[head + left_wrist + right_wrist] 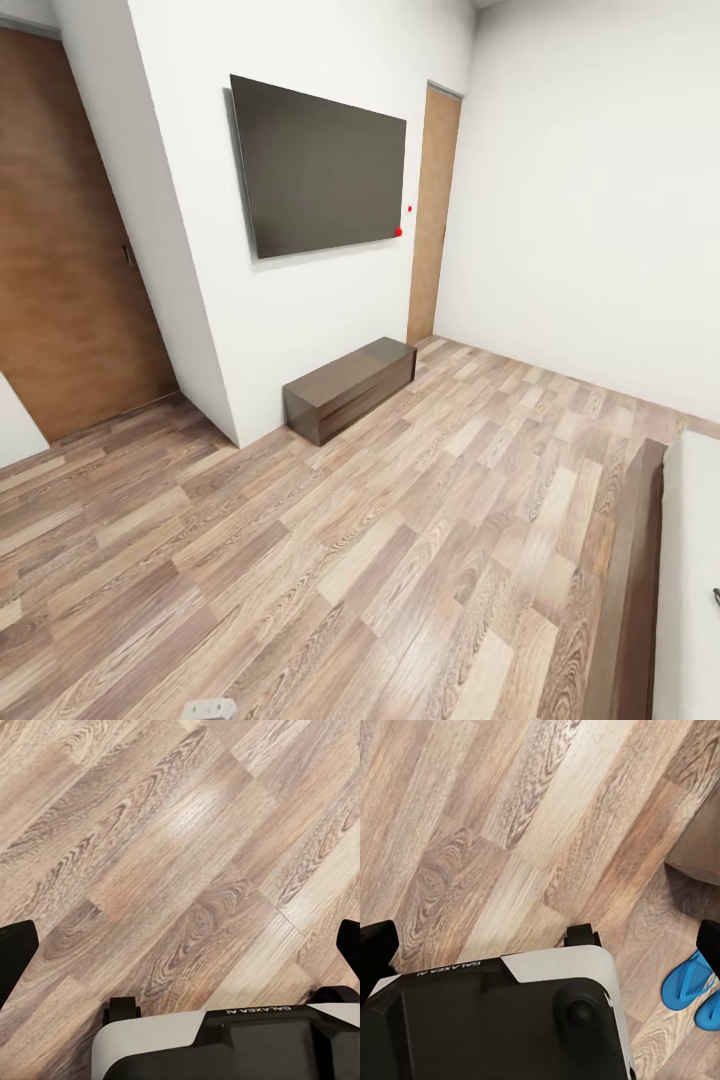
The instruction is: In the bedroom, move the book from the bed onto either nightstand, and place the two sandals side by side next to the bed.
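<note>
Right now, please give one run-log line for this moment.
phase: driving | seen: bright blue flat sandals on wood-plank floor, dark-framed bed | tools: empty

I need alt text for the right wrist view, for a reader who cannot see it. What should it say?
Two blue sandals lie close together on a wood-plank floor, at the picture's edge beside the robot's base, whose dark and white body takes up the foreground. The right tool's dark fingertips show at both side edges, wide apart and holding nothing.

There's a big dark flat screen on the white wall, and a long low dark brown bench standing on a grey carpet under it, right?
Not quite. The dark flat screen hangs on the white wall and the long low dark brown bench stands under it, but on a wood-plank floor, not carpet, as the head view shows.
</note>
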Robot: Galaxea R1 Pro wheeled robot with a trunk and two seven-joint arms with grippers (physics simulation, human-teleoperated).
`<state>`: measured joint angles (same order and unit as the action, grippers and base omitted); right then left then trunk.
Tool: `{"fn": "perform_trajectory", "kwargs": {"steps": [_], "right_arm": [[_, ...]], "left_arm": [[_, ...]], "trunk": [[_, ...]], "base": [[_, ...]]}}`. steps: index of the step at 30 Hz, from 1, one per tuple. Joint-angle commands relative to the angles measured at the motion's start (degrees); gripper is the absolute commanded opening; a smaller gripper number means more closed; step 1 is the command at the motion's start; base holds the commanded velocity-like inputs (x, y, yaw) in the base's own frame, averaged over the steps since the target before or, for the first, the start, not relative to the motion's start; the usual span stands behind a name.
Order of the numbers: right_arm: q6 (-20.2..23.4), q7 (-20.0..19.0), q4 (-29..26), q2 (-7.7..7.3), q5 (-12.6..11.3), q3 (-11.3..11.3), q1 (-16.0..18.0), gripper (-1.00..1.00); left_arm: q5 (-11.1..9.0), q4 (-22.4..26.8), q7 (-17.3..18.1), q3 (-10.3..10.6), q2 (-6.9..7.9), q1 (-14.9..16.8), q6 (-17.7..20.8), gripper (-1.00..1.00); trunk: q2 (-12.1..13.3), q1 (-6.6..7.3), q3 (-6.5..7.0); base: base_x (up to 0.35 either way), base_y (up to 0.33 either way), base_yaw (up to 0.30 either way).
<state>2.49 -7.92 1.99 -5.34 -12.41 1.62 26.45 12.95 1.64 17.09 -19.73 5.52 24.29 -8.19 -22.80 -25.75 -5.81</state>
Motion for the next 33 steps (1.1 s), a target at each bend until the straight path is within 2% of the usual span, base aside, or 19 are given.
{"fn": "perform_trajectory", "kwargs": {"steps": [1,33], "right_arm": [[0.1,-0.3,0.1,-0.02,-0.4,0.1,0.1,1.00],[0.1,-0.3,0.1,-0.02,-0.4,0.1,0.1,1.00]], "left_arm": [[0.6,-0.1,0.1,-0.5,0.02,0.1,-0.2,1.00],[0.6,-0.1,0.1,-0.5,0.02,0.1,-0.3,1.00]], "trunk": [[-0.1,-0.03,-0.12],[-0.1,-0.03,-0.12]], "base": [[0.000,0.000,0.000],[0.000,0.000,0.000]]}}
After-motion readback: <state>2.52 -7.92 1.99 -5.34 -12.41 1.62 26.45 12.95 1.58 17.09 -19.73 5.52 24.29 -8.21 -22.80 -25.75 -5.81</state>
